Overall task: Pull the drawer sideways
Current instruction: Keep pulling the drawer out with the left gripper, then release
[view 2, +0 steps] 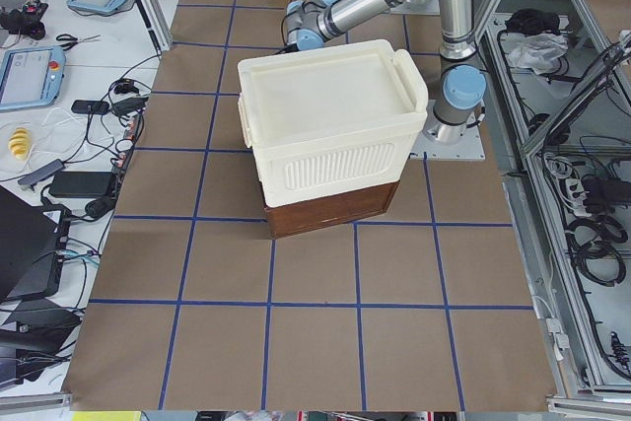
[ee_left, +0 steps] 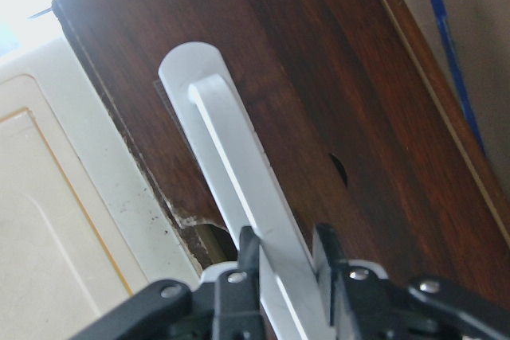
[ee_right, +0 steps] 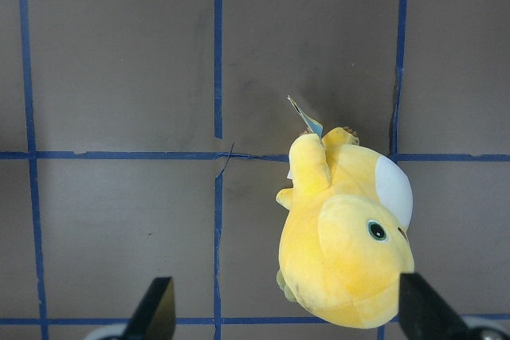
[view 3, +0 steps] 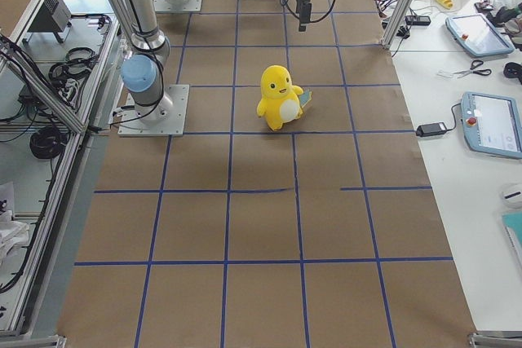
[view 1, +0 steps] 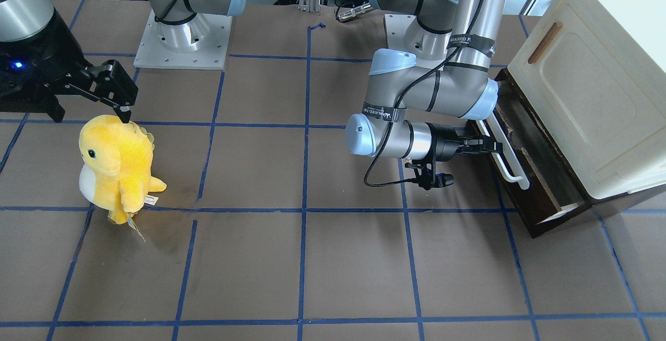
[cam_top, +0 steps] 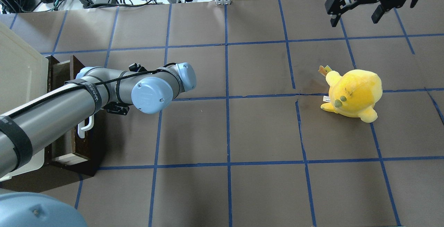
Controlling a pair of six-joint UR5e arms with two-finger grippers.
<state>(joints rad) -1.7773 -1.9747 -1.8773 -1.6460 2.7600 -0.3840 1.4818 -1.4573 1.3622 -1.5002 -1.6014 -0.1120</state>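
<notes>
Now: left end effector [ee_left: 284,246] clenched on long white bar handle [ee_left: 227,133] of dark-brown wooden drawer [ee_left: 319,77], slightly open beneath cream plastic cabinet [view 1: 588,96]. Risk: narrow pinch may slip off; pull may drag whole cabinet.

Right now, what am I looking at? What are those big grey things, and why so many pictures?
The grey things are two robot arms at a brown table taped into blue squares. Six cameras look at once: one from across the table, one from behind the robot, one at each table end, one on each wrist. On the table stand a cream cabinet with a dark drawer under it, and a yellow plush toy. The left arm's jaws are shut on the drawer's white handle. The right arm's jaws hang open in the air near the toy, holding nothing.
</notes>
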